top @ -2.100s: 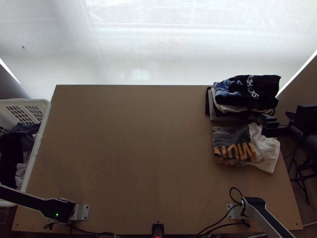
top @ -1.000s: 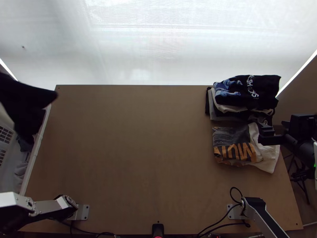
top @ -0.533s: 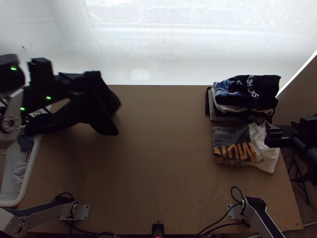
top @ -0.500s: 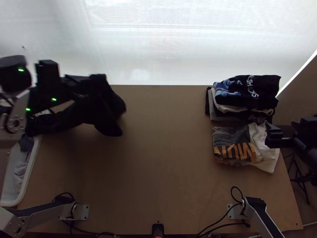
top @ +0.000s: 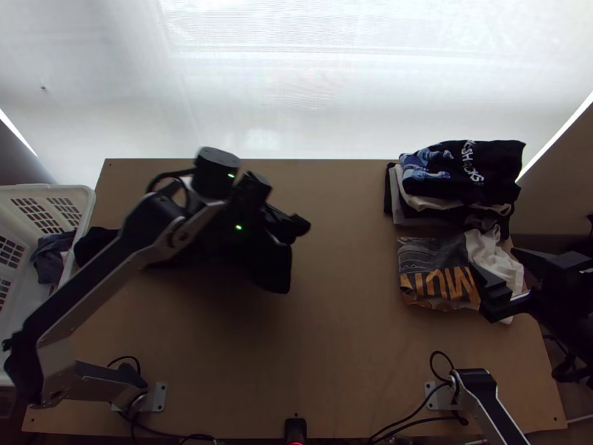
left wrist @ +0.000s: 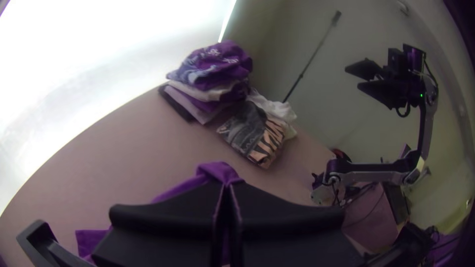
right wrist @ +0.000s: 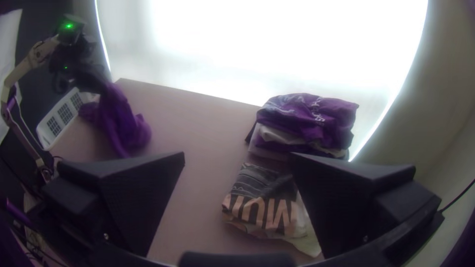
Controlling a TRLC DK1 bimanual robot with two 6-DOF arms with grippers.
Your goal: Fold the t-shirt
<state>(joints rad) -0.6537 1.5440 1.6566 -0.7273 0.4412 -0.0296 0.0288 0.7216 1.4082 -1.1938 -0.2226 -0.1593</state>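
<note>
T-shirt [top: 273,265], which is dark and bunched, hangs from the left gripper [top: 285,222], over the part of the counter [top: 333,334] between nine and eleven o'clock, if twelve is the far edge. This gripper is closed on it: in the left wrist view its two fingers [left wrist: 163,217] meet, and a fold of the cloth comes out at their tips. One end of the t-shirt trails to nine o'clock, near the rim of a white basket [top: 88,208], in which some grey cloth [top: 50,259] lies. If the hanging cloth touches the counter, I cannot tell.

The right gripper [top: 494,259] is at three o'clock, over the white part of a folded printed shirt [top: 437,278]. Its fingers stand wide apart, and between them nothing is held.

The printed shirt lies flat, with its dark printed side toward the middle. Just beside it, at two o'clock, there is a pile of folded clothes [top: 463,174], with a dark printed one on the top. Beyond the counter, at twelve o'clock, is a bright white sheet [top: 296,89].
</note>
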